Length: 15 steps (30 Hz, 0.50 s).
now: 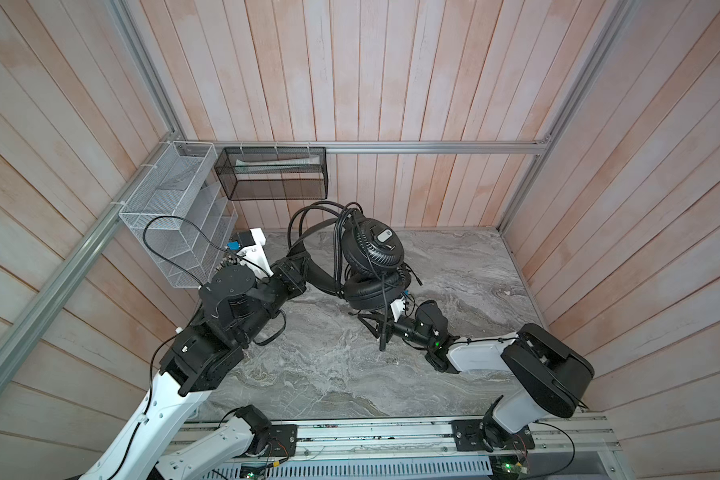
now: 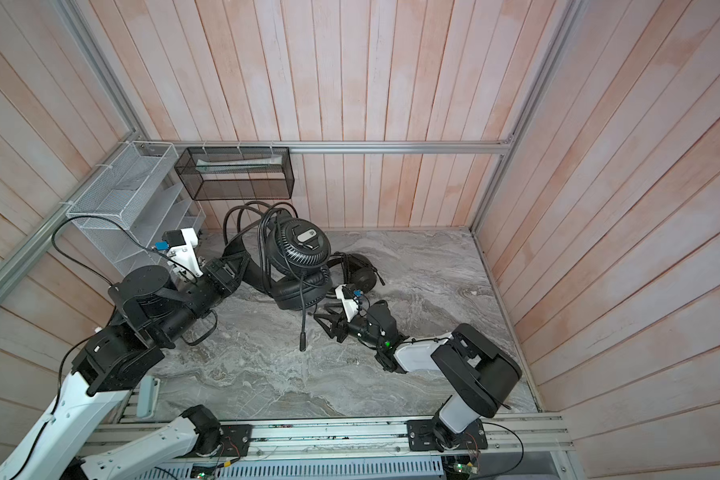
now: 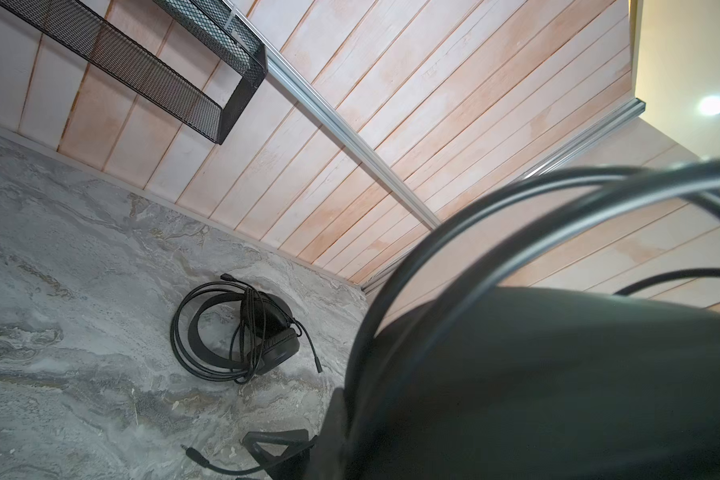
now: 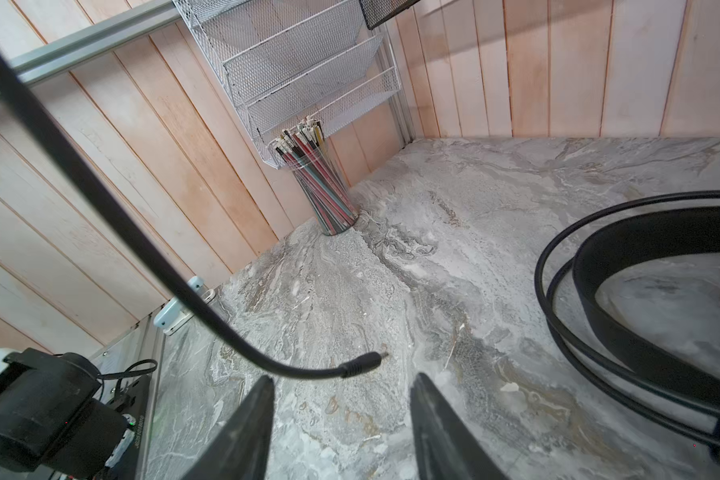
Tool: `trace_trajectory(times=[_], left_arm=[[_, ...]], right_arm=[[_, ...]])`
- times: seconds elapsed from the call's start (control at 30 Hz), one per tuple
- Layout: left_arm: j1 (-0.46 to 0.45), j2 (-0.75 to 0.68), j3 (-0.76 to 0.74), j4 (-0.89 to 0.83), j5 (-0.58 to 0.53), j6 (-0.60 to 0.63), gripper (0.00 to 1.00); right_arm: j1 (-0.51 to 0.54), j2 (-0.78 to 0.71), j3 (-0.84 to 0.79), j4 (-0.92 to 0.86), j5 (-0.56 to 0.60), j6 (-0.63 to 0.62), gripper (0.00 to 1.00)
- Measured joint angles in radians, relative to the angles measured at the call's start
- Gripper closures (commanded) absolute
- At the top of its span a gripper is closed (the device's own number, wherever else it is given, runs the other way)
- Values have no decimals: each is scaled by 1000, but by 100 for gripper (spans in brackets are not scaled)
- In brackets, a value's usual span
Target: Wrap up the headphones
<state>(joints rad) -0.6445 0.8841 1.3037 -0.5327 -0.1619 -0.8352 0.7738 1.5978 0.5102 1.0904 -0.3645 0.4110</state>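
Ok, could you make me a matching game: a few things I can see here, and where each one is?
Things:
1 raised headset
2 second headset
3 cup of pencils
4 black mesh basket

Places:
A hung on the back-wall rail
B lying on the table
C gripped by the left end effector
D standing below the white mesh rack

Pairs: 1-C, 2-B, 3-D, 4-A.

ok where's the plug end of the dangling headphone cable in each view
Top view: plug centre, under the held headphones.
Top view: plug left of centre.
Left wrist: plug at bottom edge, left.
Right wrist: plug lower centre, just past the right gripper.
Shared landmark: black mesh basket on the back wall.
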Motion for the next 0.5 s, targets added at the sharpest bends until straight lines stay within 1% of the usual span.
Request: trace_trajectory(times=[0.1, 0.3, 0.37, 0.43, 0.47, 0.5], left_arm=[[0, 0, 0, 2, 0, -1, 100], [0, 1, 0, 8, 0, -8, 100], [0, 2, 0, 11, 0, -8, 100], [0, 4, 0, 16, 0, -8, 100], [0, 5, 0, 18, 0, -8, 100], [0, 6, 0, 18, 0, -9, 100]], right_arm=[[3, 16, 0, 39, 10, 11, 53], [37, 20, 0, 85, 35, 11, 46], [50, 19, 0, 89, 42, 6, 46], [62, 19, 0, 89, 53, 0, 48], [64, 19, 0, 88, 58, -2, 51], [66, 18, 0, 87, 64, -8, 56]])
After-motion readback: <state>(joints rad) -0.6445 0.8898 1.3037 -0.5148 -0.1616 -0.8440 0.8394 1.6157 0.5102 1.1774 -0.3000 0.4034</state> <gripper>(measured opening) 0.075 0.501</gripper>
